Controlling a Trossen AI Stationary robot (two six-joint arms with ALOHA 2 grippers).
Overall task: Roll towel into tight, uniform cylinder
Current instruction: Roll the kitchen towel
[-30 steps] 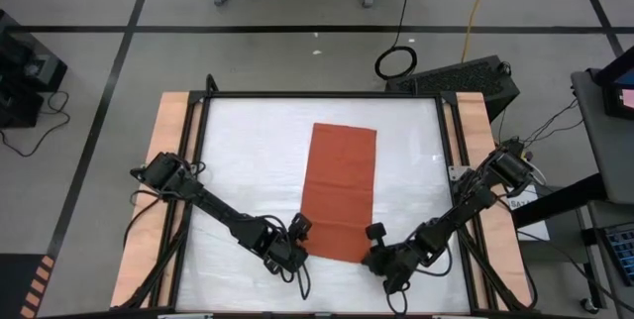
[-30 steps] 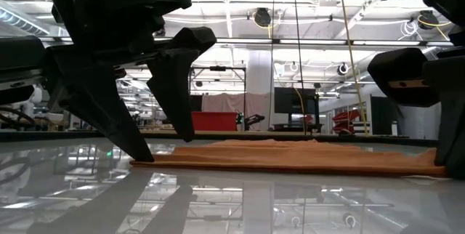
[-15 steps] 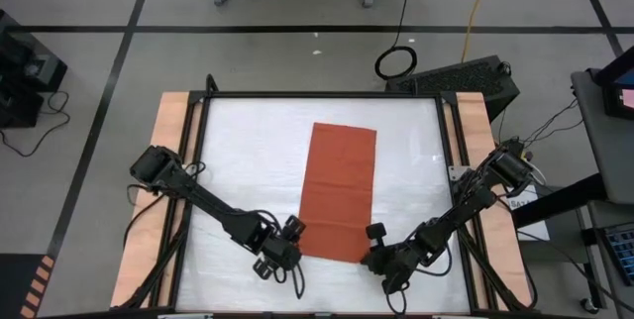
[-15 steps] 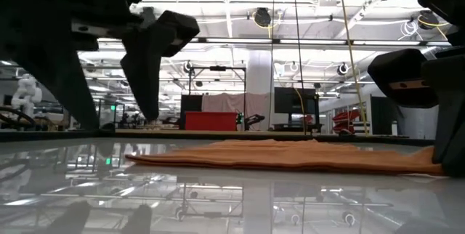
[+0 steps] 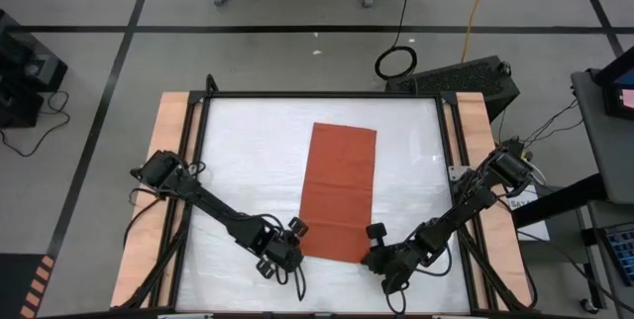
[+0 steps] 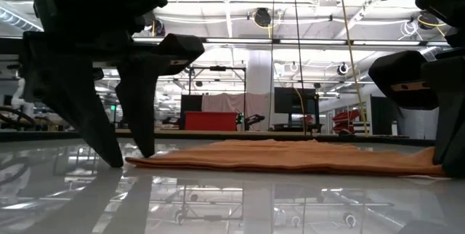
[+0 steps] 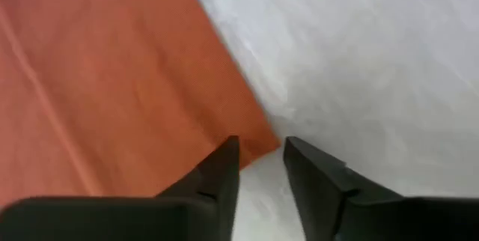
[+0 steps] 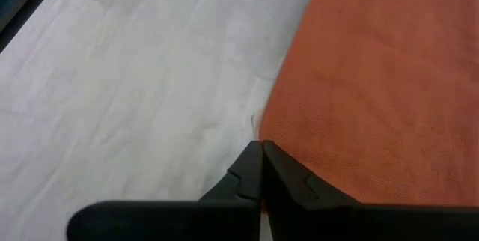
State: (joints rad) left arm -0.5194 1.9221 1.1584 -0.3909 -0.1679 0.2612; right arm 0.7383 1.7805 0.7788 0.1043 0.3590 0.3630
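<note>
Both near corners of the flat towel (image 5: 339, 192) are addressed for rolling: left gripper (image 7: 260, 159) slightly parted at its corner, right gripper (image 8: 261, 168) pinched closed, apparently on the edge.

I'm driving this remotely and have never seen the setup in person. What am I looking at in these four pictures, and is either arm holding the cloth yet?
It is a two-armed robot at a white table. The top picture looks straight down, the low one looks level across the tabletop, and the other two come from a camera on each wrist.

The rust-orange towel lies flat and unrolled, its short edge nearest the arms.

The left pincer is open, its two fingers standing either side of the towel's near left corner, not closed on it.

The right pincer sits at the near right corner with its fingers pressed together. The edge of the cloth meets the tips, but I cannot tell whether any fabric is pinched between them.

So nothing is clearly held yet.
</note>
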